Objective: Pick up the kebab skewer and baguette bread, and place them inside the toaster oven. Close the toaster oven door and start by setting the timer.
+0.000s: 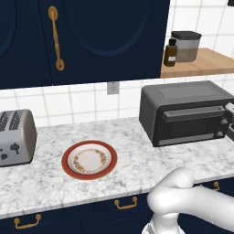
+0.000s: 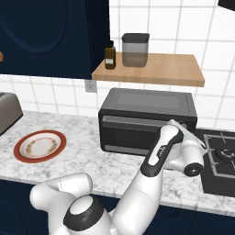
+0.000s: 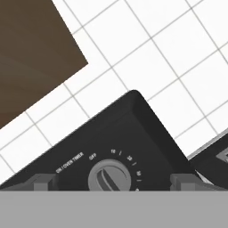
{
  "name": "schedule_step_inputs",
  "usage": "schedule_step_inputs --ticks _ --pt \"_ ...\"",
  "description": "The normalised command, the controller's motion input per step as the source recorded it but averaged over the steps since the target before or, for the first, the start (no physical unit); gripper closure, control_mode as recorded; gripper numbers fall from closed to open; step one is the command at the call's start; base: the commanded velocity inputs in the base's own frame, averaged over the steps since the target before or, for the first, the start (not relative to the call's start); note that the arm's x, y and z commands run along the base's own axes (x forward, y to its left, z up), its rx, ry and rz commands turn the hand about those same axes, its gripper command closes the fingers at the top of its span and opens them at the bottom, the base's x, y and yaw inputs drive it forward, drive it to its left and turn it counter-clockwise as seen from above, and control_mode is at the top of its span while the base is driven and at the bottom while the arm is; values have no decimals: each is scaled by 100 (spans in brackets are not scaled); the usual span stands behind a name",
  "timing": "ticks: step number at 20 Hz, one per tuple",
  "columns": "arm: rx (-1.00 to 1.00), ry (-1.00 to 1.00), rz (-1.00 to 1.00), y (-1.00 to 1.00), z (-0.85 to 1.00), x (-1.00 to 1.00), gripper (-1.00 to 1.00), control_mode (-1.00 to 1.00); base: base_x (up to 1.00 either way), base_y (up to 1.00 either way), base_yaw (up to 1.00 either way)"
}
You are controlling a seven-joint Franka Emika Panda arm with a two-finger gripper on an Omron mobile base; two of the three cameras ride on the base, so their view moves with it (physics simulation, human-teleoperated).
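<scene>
Clearly, the gripper [image 3: 114, 187] stood wide open and held nothing, its two tips on either side of the timer knob [image 3: 109, 177] without touching it yet. If the jaws closed off-centre, they could slip on the round knob and leave the timer unset; this was only a risk, judged from the tilted approach. The arm [image 2: 160, 153] reached forward and bent at the wrist toward the right side of the toaster oven [image 2: 147, 120]. The toaster oven door [image 1: 189, 124] looked closed. Farther left, the red-rimmed plate [image 1: 89, 160] lay bare, so the skewer and bread were probably inside already.
</scene>
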Motion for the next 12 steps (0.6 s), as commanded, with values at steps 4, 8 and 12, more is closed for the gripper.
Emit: schedule_step_inputs --ticks 4,8,12 --pt "0 0 0 8 0 6 -100 -100 0 0 0" --pt "0 0 -1 8 0 14 -100 -100 0 0 0" --pt "0 0 0 0 0 13 -100 -100 0 0 0"
